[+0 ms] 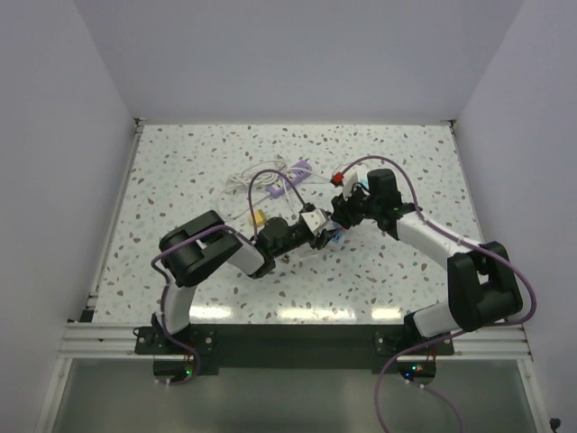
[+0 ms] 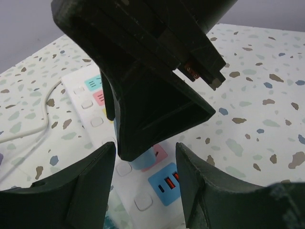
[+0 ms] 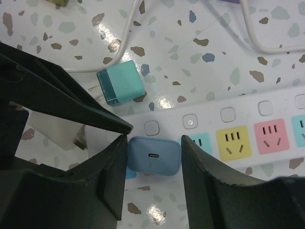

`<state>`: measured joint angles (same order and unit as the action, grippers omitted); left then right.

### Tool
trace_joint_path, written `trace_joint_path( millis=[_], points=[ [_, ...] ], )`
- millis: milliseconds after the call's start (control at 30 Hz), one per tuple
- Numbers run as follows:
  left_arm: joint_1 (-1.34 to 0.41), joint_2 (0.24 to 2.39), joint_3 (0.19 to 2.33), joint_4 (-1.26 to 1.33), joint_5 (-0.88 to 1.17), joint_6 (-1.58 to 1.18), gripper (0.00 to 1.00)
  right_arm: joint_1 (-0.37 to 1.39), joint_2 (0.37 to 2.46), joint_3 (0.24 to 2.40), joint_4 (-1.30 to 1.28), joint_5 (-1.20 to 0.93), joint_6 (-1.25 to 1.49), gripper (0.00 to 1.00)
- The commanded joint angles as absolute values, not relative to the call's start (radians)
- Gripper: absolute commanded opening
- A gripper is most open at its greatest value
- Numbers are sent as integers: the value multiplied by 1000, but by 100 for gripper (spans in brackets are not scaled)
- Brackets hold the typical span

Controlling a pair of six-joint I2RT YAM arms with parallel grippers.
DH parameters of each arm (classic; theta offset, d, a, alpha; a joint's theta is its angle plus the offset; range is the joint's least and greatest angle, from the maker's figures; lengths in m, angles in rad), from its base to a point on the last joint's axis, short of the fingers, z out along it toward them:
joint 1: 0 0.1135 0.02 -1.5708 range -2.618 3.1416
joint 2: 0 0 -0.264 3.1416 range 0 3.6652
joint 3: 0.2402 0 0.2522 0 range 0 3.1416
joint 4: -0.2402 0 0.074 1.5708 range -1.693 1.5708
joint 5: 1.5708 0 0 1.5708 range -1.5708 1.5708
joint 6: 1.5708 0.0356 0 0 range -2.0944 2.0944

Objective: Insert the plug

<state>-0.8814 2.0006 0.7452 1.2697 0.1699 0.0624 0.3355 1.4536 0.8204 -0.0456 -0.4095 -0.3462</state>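
Note:
A white power strip [image 3: 248, 112] with coloured sockets lies mid-table. A blue plug [image 3: 153, 156] stands on it between the cyan socket [image 3: 199, 143] and a blue USB panel [image 2: 167, 183], over a pink socket [image 2: 162, 153]. How deep it sits cannot be told. My right gripper [image 3: 154, 140] is shut on the plug from above, also visible in the top view [image 1: 330, 227]. My left gripper [image 2: 145, 152] is part open above the strip, holding nothing. In the top view the left gripper [image 1: 305, 236] meets the right one.
A teal charger [image 3: 120, 85] and a white charger [image 3: 57, 133] lie beside the strip. A white cable [image 1: 252, 180], a purple item [image 1: 302, 167], a yellow plug [image 1: 258, 219] and a red part [image 1: 338, 178] lie behind the grippers.

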Motion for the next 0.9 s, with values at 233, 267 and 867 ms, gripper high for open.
trace_joint_path(
  millis=[233, 267, 867],
  points=[
    [-905, 2098, 861, 1362, 100, 46, 58, 336, 1496, 833, -129, -368, -324, 0],
    [-905, 2112, 865, 1359, 89, 45, 58, 334, 1497, 833, -130, -368, -324, 0],
    [-913, 2137, 888, 1309, -72, -34, 59, 334, 1486, 830, -126, -350, -310, 0]
  ],
)
